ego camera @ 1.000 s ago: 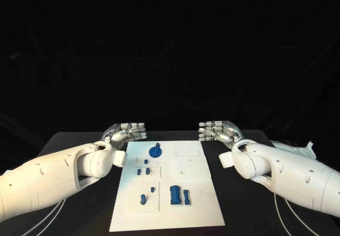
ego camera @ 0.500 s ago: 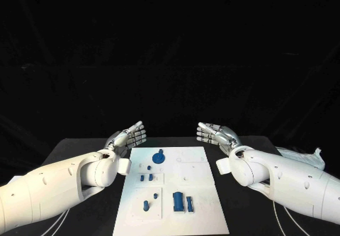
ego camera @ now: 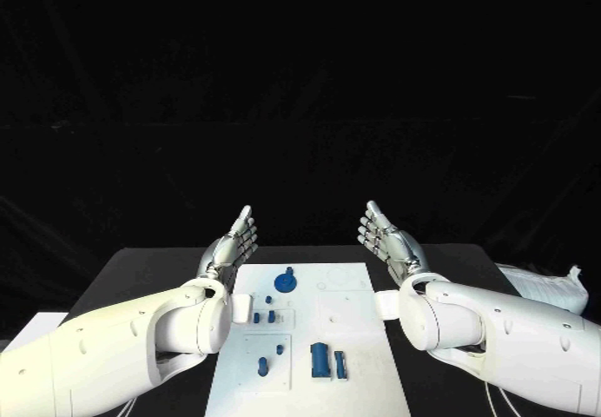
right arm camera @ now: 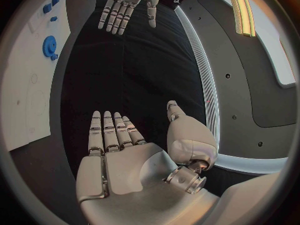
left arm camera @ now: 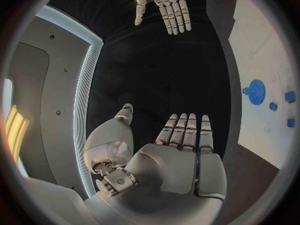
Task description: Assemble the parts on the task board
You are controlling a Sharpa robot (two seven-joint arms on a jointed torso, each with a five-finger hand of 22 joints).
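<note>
While both hands stand flat, holding nothing, the task board [ego camera: 313,343] lies between them.
Left hand [ego camera: 230,246] and right hand [ego camera: 390,243] rise past the board's far corners, blue parts [ego camera: 286,280] untouched on it.

A: What's on the bench besides the job?

B: Flat matte black table [ego camera: 150,269], running under everything.

A: Anything loose on it?

B: Crumpled white plastic bag [ego camera: 546,287] at the table's right edge. Can't tell what's inside.

A: Left side?

B: Pale flat white sheet corner [ego camera: 31,327] at the near left corner of the table, cut off by the frame edge. Can't tell what it is.

A: Background?

B: Dark black backdrop [ego camera: 300,113] behind the table.
</note>
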